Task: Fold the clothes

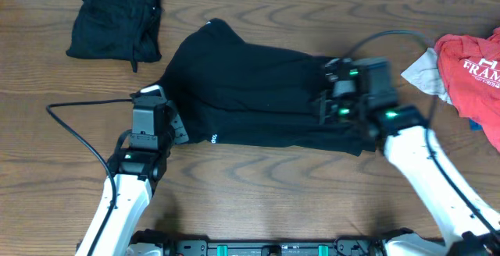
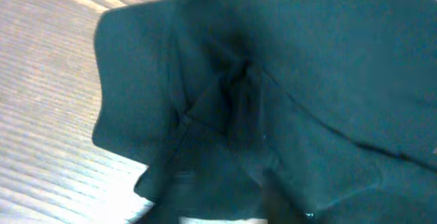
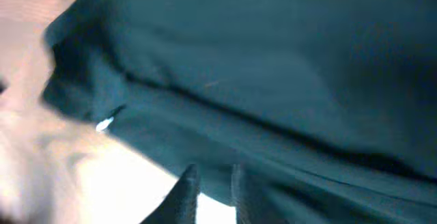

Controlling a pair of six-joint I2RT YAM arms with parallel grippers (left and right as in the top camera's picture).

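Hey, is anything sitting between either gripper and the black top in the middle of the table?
Nothing visible. The left gripper is at the black top's left edge, and the right gripper is over its right end. The folded black garment, red tee and light grey piece lie off to the sides.

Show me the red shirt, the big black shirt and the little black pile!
red shirt [image 1: 462, 96]: overhead view, below its white letters.
big black shirt [image 1: 250, 92]: overhead view, middle of its body.
little black pile [image 1: 116, 18]: overhead view, middle of the heap.
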